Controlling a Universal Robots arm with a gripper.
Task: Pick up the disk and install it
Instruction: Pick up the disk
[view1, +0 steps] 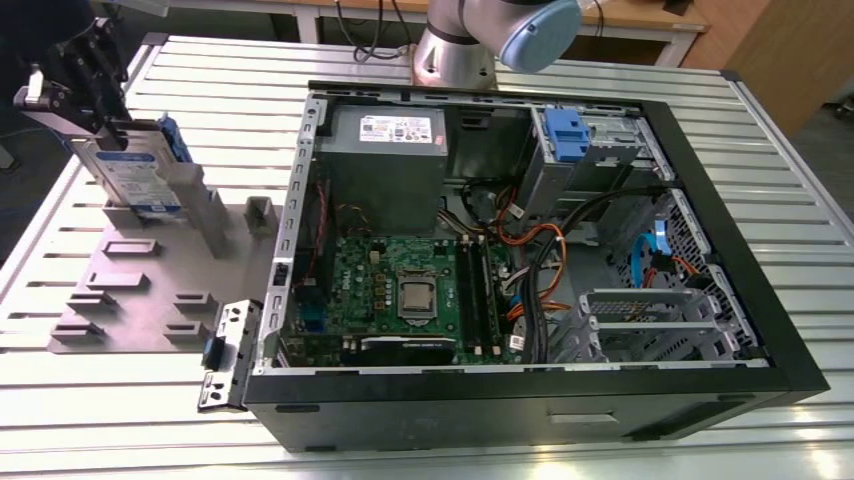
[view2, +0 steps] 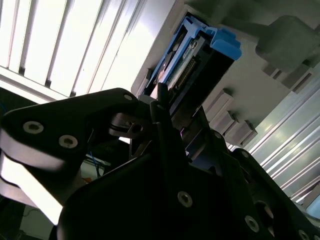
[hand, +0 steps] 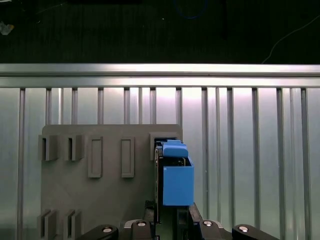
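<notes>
Disk (view1: 134, 180) is found standing on edge at the exterior view's left, over the grey fixture plate (view1: 147, 290). Its lower edge is at or just above one of the plate's slots; whether it is seated there cannot be told. Its white-and-blue label is turned towards the camera in the exterior view, and a blue rail is seen along its far edge.

The fingers (view2: 161, 97) are drawn in narrowly on the disk's upper end, one to each face, and the disk is gripped between them. In the first wrist view the disk is seen edge-on against the plate, with its blue rail uppermost.

The plate lies on the slatted metal counter (view1: 200, 70), just beside the open computer case (view1: 534, 395) at the exterior view's right. Inside the case a green motherboard (view1: 400, 290), a grey metal box (view1: 387, 135) with a white sticker and a blue clip (view1: 566, 135) are noted. The clip sits at the drive cage in the far corner, well apart from the disk
</notes>
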